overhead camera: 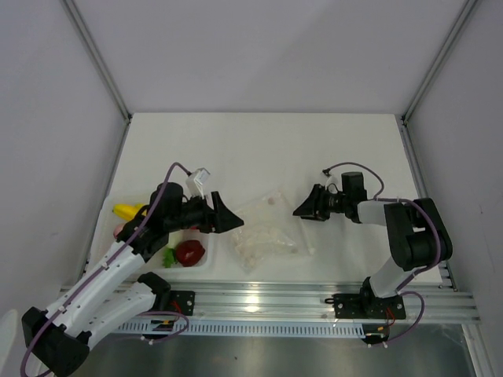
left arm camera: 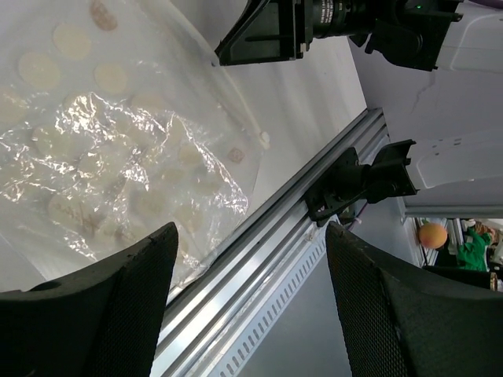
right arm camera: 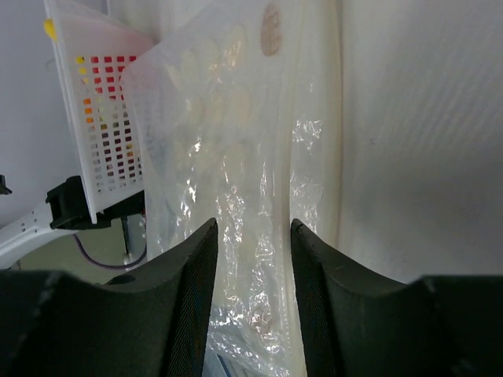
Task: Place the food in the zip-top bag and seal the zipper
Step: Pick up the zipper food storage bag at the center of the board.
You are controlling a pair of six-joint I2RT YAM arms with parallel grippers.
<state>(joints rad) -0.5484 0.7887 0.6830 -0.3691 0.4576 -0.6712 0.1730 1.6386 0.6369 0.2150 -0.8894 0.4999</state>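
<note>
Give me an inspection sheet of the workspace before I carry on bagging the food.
Surface: white table, no spills seen.
Job's things: zip-top bag lies mid-table, no food seen inside; banana, dark red fruit and green leaves sit in the white tray at left.
Clutter: nothing seen.
Grippers: left gripper open, by the bag's left edge; right gripper jaws apart, by its right edge, holding nothing that shows.
Cables: purple cables loop along both arms, off the bag.
Surroundings: white walls; aluminium rail at the near edge.
</note>
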